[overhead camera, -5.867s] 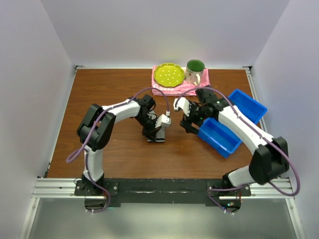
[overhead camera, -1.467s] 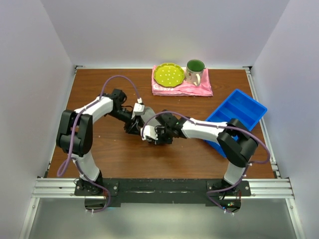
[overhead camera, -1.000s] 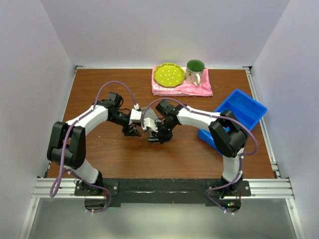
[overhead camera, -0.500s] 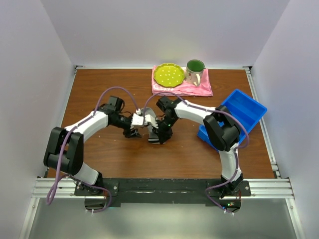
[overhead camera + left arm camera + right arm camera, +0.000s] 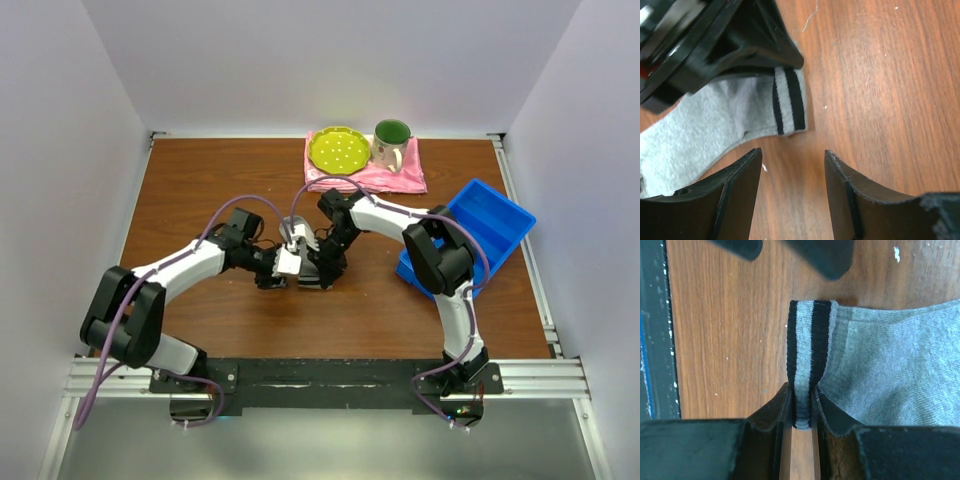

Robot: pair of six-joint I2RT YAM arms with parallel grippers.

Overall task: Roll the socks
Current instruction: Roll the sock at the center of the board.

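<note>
The grey sock (image 5: 890,365) lies flat on the wooden table, its cuff (image 5: 807,335) with two dark stripes standing up in a fold. My right gripper (image 5: 801,407) is shut on that cuff fold, pinching it between both fingers. The left wrist view shows the striped cuff (image 5: 787,102) just beyond my left gripper (image 5: 792,151), which is open over bare wood with nothing between its fingers. The black body of the right gripper (image 5: 715,45) covers part of the sock there. From above, the left gripper (image 5: 281,272) and right gripper (image 5: 320,270) meet mid-table and hide most of the sock.
A pink cloth (image 5: 400,180) at the back holds a yellow-green plate (image 5: 338,150) and a mug (image 5: 391,143). A blue bin (image 5: 490,215) stands at the right, close behind the right arm's elbow.
The left arm has risen a little and its gripper has moved slightly left, away from the sock cuff. The right arm's elbow has folded further back; its gripper has closed on the cuff.
</note>
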